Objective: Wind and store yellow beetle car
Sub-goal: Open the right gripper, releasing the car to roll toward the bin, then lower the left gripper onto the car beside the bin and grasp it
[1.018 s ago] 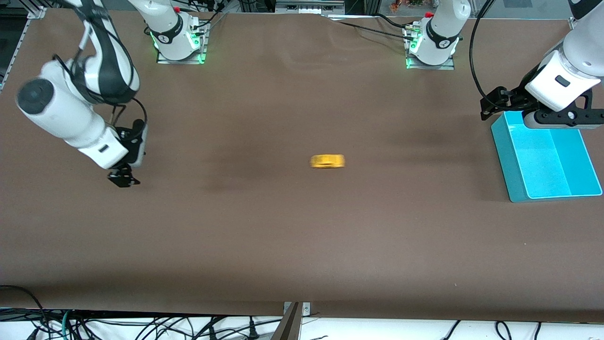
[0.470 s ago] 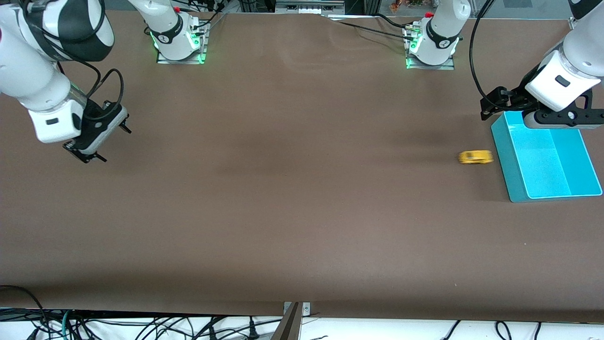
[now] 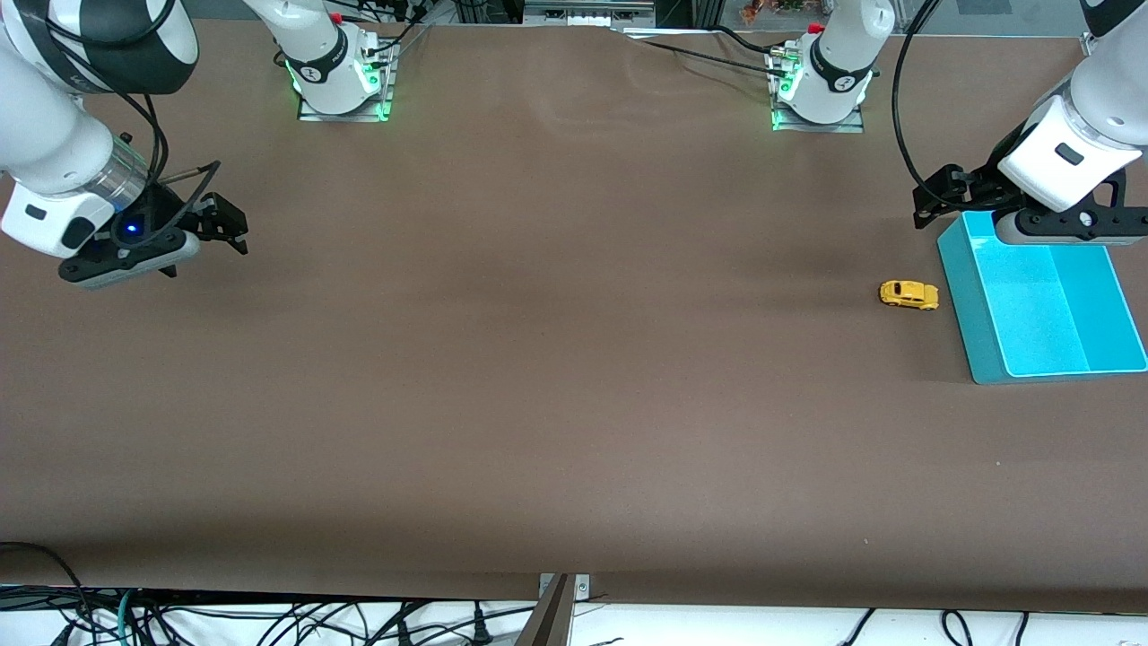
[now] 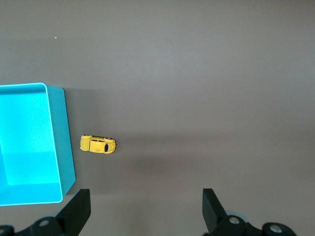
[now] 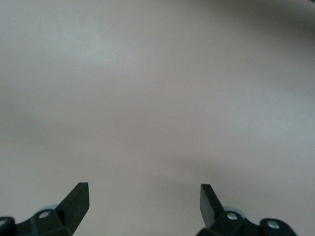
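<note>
Yellow beetle car [image 3: 908, 294] parked on the table [image 3: 556, 377] just beside the blue bin [image 3: 1040, 309].

Front view: I see my left gripper [image 3: 937, 193] over the bin's corner, my right gripper [image 3: 215, 224] over its own table end. Left wrist view: jaws spread, car beside the bin wall. Right wrist view: jaws spread over bare table.

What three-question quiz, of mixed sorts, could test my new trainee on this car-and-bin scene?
1. True or false: the yellow beetle car lies inside the blue bin.
2. Which hand is over the bin's end nearest the robots' bases? A) left hand B) right hand
3. Fill in: both hands stand ____ and hold nothing.

Key:
1. False: it sits on the table, close beside the bin.
2. A
3. open
</note>
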Action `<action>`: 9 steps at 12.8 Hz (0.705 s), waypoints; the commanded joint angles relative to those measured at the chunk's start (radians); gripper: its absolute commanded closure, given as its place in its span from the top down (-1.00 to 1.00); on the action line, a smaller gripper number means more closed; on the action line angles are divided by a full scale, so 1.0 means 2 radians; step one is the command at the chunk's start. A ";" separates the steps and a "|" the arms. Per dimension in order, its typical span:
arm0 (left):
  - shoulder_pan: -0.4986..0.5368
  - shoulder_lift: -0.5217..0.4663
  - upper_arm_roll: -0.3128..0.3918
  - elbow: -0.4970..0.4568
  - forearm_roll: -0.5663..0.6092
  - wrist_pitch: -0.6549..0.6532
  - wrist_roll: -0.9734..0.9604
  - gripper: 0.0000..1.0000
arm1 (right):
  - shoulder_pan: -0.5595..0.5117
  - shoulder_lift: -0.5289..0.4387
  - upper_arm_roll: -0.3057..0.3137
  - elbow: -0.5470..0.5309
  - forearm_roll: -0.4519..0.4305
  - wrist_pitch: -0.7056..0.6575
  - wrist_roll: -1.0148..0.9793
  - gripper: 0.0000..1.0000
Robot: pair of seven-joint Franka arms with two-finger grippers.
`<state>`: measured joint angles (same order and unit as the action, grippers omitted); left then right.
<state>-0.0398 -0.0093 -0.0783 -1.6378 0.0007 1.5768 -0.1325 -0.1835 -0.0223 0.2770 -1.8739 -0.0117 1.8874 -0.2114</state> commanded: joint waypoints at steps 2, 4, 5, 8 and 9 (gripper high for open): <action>-0.001 0.007 0.002 0.014 0.007 -0.011 0.016 1.00 | -0.003 -0.004 0.003 0.022 0.007 -0.045 0.063 1.00; 0.002 0.012 0.002 0.011 0.007 -0.017 0.038 1.00 | -0.001 -0.003 0.003 0.030 0.013 -0.055 0.068 1.00; 0.005 0.020 0.003 0.013 0.006 -0.034 0.077 1.00 | -0.001 -0.003 0.003 0.030 0.015 -0.059 0.074 1.00; 0.022 0.036 0.005 0.012 0.010 -0.044 0.226 1.00 | -0.002 -0.003 0.000 0.031 0.016 -0.058 0.076 1.00; 0.031 0.043 0.005 0.012 0.010 -0.044 0.258 1.00 | -0.003 -0.003 0.000 0.031 0.016 -0.058 0.076 1.00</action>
<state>-0.0109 0.0457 -0.0674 -1.6386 0.0011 1.5115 0.2406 -0.1834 -0.0225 0.2768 -1.8266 0.0038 1.7951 -0.0740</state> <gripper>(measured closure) 0.000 0.000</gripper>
